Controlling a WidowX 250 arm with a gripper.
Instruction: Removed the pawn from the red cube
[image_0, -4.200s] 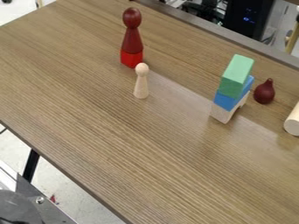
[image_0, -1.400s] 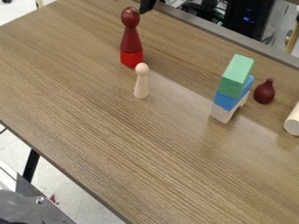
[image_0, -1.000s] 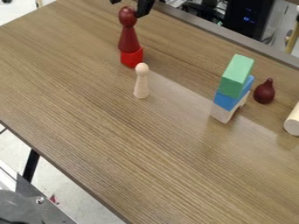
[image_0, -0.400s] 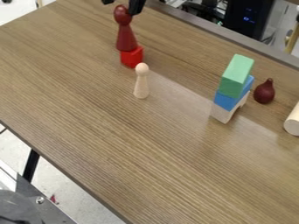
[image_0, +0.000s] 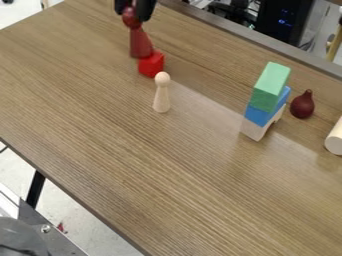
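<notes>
Okay, your black two-finger tool (image_0: 135, 11) is at the upper left of the camera view, gripping the dark red, smooth, glossy pawn (image_0: 139, 42) by its round head, one finger on each side. The pawn is roughly upright, round on top, flaring to a wide base, and off the top of the bright red cube (image_0: 151, 65). Its base is next to the cube's upper-left side; you can't tell whether it touches the counter (image_0: 133, 165) or hangs just above it.

Cube sits flat, crisp edges, flat faces. Near it, toward you, a pale, plain wood peg figure (image_0: 161, 95) stands upright, ball head, tapered body. Right of that, well apart, you have a stack: long green block (image_0: 270, 85) on a blue block (image_0: 259, 116) on a pale wooden block with a curved cutout (image_0: 252, 131). Just beside it, a dark red, shiny pear-shaped piece (image_0: 302, 106) with a thin neck. At the right border, a pale wooden cylinder (image_0: 336, 140), partly cut off.

Counter is brown with fine straight grain and a soft sheen mid-surface. Far edge runs diagonally close behind the tool and pawn; you get the widest room from the peg figure down to the near-left edge.
</notes>
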